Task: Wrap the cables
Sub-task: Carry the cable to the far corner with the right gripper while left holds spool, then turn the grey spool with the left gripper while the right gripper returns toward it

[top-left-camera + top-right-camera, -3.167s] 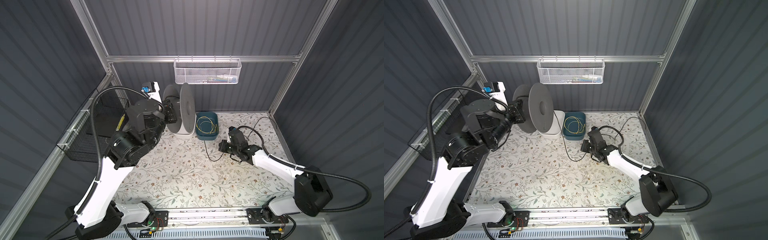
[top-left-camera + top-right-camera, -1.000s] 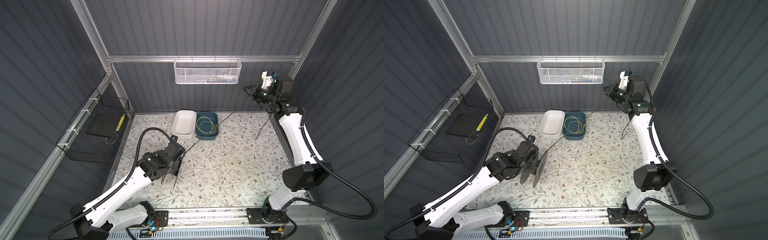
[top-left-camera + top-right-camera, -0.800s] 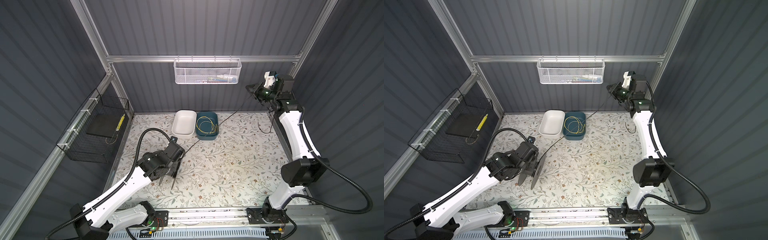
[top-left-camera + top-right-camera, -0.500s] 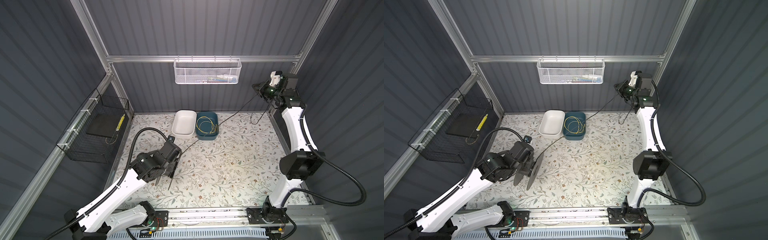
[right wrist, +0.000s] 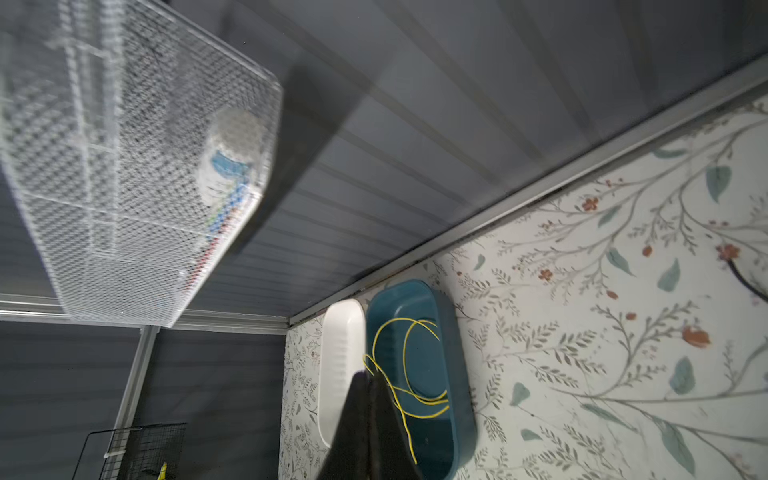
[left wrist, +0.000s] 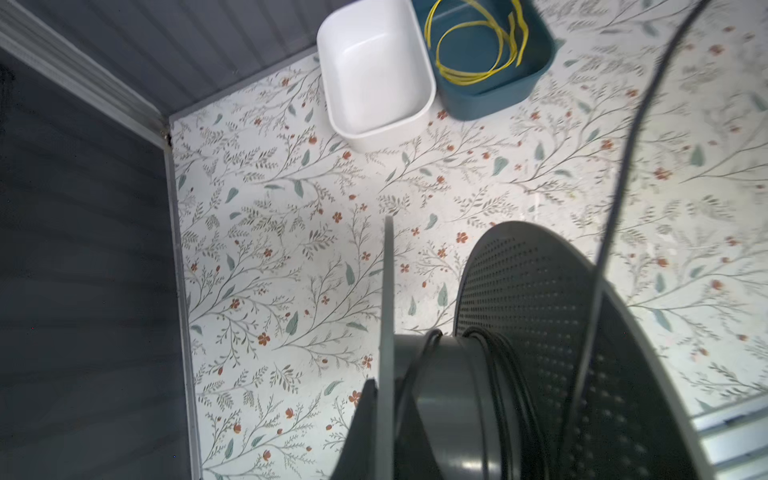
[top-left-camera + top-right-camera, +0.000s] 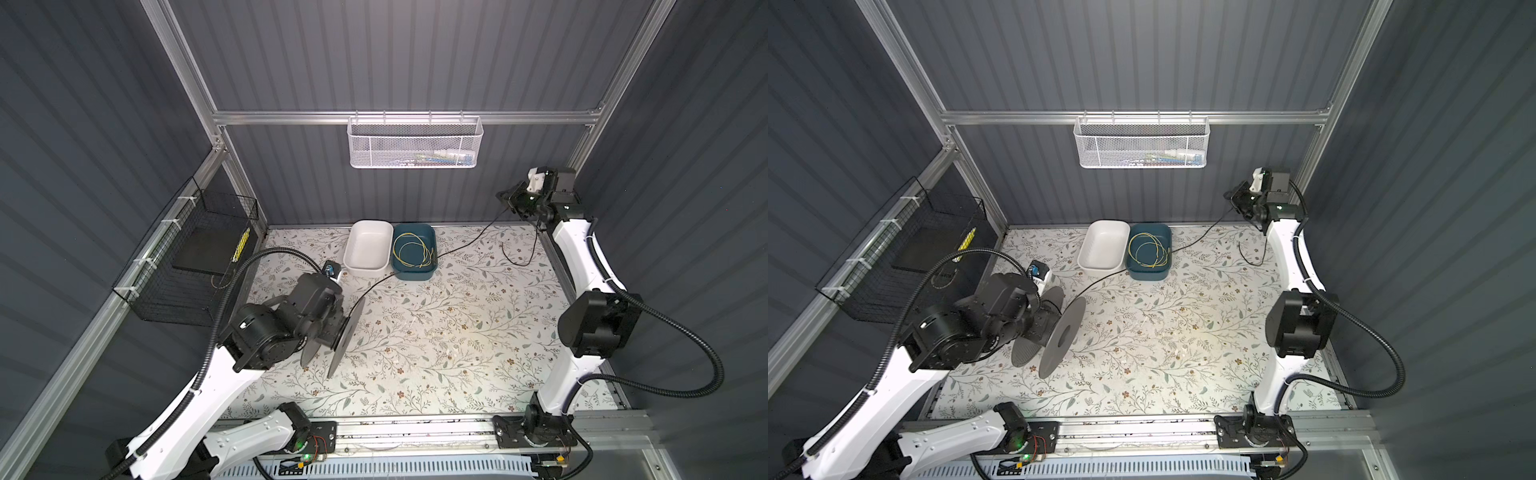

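We've only a few cable [image 6: 503, 374] turns on the spool [image 7: 346, 336] our left pincer [image 6: 380, 395] clamps; right pincer [image 5: 368, 399] pinches the unwound rest.

- Cable [image 6: 618, 191]: thin, black, a few turns wound on the spool [image 7: 348, 332] hub.
- The rest runs nearly straight, rising toward the back right; its loose end droops onto the table [image 7: 457, 353].
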Tool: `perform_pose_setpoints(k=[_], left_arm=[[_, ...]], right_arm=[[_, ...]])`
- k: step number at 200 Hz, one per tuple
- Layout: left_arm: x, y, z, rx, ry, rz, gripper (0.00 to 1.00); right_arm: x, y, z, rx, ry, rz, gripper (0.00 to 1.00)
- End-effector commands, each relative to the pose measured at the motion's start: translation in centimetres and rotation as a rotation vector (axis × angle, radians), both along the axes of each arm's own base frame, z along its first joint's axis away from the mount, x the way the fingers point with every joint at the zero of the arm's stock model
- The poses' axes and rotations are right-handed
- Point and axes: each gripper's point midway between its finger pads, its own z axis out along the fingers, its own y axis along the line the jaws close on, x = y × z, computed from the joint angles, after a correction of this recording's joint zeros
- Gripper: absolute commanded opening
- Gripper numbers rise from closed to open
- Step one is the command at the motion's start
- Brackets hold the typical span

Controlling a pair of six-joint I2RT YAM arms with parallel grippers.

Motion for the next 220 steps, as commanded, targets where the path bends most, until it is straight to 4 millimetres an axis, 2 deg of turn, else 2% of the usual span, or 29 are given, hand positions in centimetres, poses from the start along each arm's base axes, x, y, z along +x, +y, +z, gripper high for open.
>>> perform_pose_setpoints(k=[1,30,60,63,72,106,123,140,164,190,220], left_arm=[[-1.1,-1.0,4.7,-0.119,-0.083,-0.114,0.0],[-0.9,-1.6,8.7,-0.218,-0.185,-0.13,0.0],[-0.6,-3.7,13.9,-0.389,-0.285,-0.181,0.0],[-0.4,-4.0,15.0,-0.423,-0.314,-0.182,0.0],[0.2,-4.3,16.5,-0.475,-0.343,-0.161,0.0],[2.6,-6.2,20.2,-0.633,-0.405,-0.097,0.0],[3.8,-6.8,21.3,-0.686,-0.438,-0.063,0.0],[5.0,-7.6,22.1,-0.727,-0.457,-0.037,0.0],[6.8,-8.1,22.2,-0.739,-0.471,0.026,0.0],[8.9,-7.4,21.3,-0.715,-0.501,0.155,0.0],[11.6,-5.1,18.5,-0.608,-0.566,0.382,0.0]], right_arm=[[-0.3,-0.6,-0.9,-0.036,-0.019,-0.038,0.0],[-1.6,-0.6,-5.1,-0.067,0.045,-0.041,0.0],[-4.8,0.4,-9.6,-0.126,0.104,-0.026,0.0],[-5.1,0.7,-10.1,-0.132,0.109,-0.02,0.0],[-6.1,1.0,-11.5,-0.17,0.126,-0.028,0.0],[-11.1,4.7,-16.2,-0.231,0.179,0.007,0.0],[-13.3,7.3,-17.4,-0.258,0.178,0.044,0.0],[-15.3,9.7,-18.2,-0.303,0.178,0.09,0.0],[-18.2,12.5,-18.3,-0.347,0.159,0.143,0.0],[-21.4,13.6,-17.9,-0.369,0.129,0.155,0.0],[-25.0,14.5,-16.3,-0.411,0.075,0.182,0.0]])
